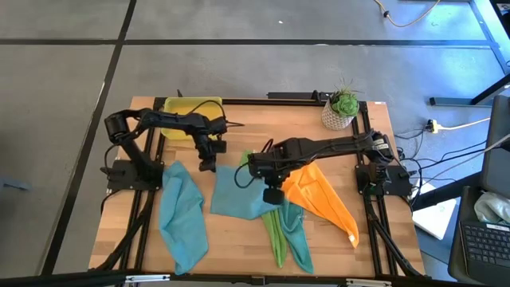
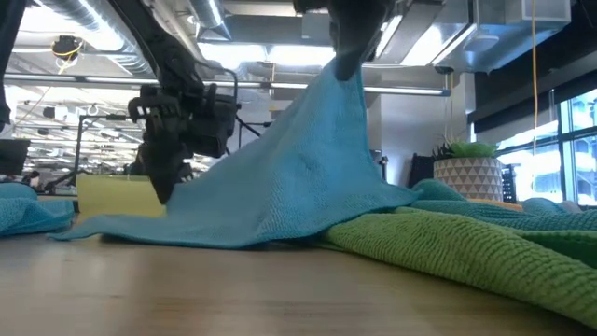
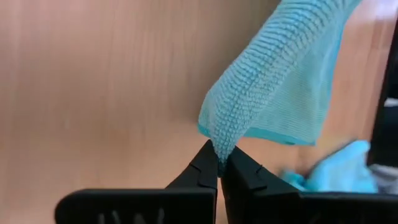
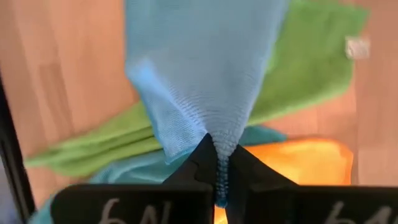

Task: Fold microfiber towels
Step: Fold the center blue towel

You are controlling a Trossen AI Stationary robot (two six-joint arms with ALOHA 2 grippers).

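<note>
Overhead, wooden table [image 1: 239, 247] on a grey concrete floor [image 1: 56, 119]; cables and a laptop off its right side. Five cloths lie on it. Light blue towel [image 1: 237, 195] at centre, pinched at two corners: left gripper [image 1: 208, 166] clamped on its edge near the yellow-green tray [image 1: 185, 108], right gripper [image 1: 272, 194] clenched on the opposite corner. Second light blue towel [image 1: 182, 215] crumpled at left. Orange towel [image 1: 323, 199] right of centre, touching the lime green towel [image 1: 275, 231] and teal towel [image 1: 299, 235]. Potted plant [image 1: 343, 108] at far right corner. The low view alone shows the held towel lifted tent-like off the board, with ceiling ducts [image 2: 84, 19] behind.
</note>
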